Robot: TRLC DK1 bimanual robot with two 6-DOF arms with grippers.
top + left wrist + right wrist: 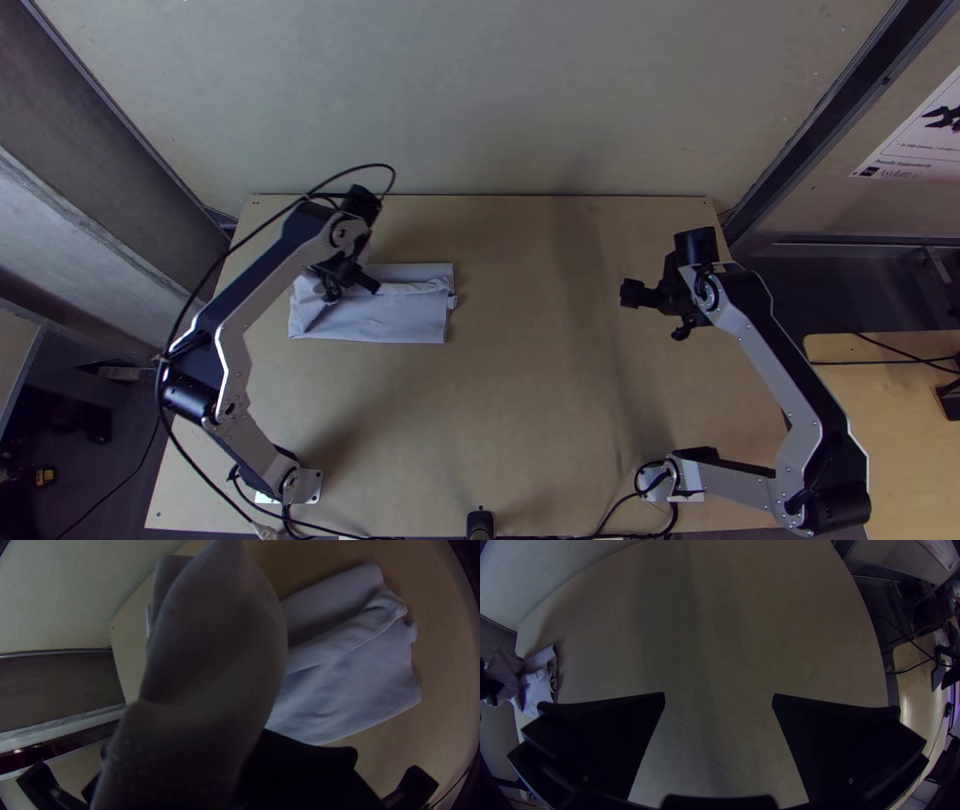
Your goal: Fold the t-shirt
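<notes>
T-shirt [390, 325], pale and already in a compact, roughly rectangular bundle, at the far left part of the light wooden counter [520, 420]. A loose ridge runs across its top layer, and its right-hand edge is uneven. The left gripper [350, 281] is over the bundle's left part, its fingers closed on a portion of cloth; in the left wrist view that raised fabric [215, 640] stands up beside the flatter layers. The right gripper [718, 695] is well apart from the shirt, over the right side of the counter, its fingers wide open and holding nothing.

The step in hand looks like one of the later folds, made with the left gripper alone. The next move probably calls for carrying the held part across the bundle, laying it flat and letting go without dragging the lower layers; the ridge may then need smoothing.
</notes>
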